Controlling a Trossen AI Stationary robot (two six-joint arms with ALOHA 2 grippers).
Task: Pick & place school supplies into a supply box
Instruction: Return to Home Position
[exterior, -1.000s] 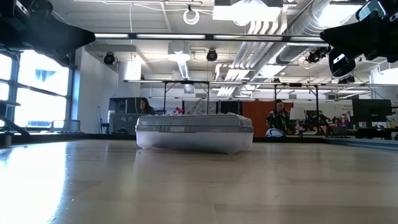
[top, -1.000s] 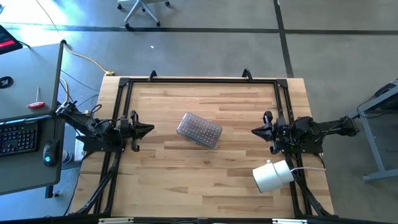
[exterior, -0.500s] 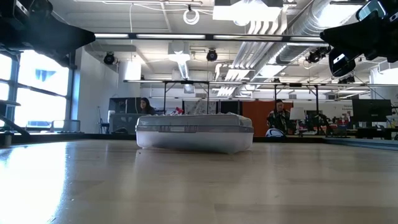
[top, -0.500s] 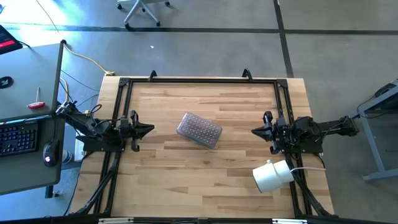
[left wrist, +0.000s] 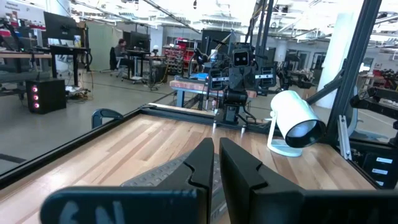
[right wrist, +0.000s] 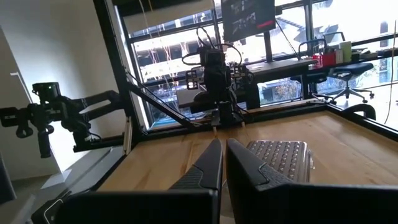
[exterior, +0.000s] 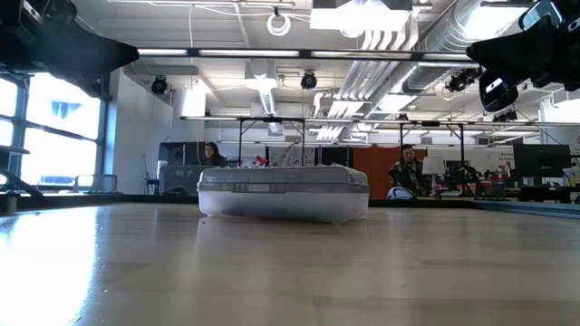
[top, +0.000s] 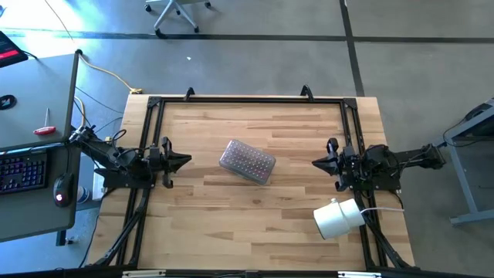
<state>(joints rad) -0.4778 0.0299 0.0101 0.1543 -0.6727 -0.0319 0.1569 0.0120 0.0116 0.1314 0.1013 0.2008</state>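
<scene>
The supply box [top: 247,161] lies with its dotted lid facing up near the middle of the table [top: 255,232], a little turned, between the two grippers and well apart from each. The left gripper [top: 185,161] is at the left side of the table and points toward the box. Its fingers are almost together (only a thin slit shows) and hold nothing. The right gripper [top: 316,163] faces it from the right side, closed the same way and empty, near the white lamp [top: 338,218].

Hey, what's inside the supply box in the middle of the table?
The supply box is closed, so whatever is inside is covered; no contents show in any view. Nothing rests on top.
</scene>
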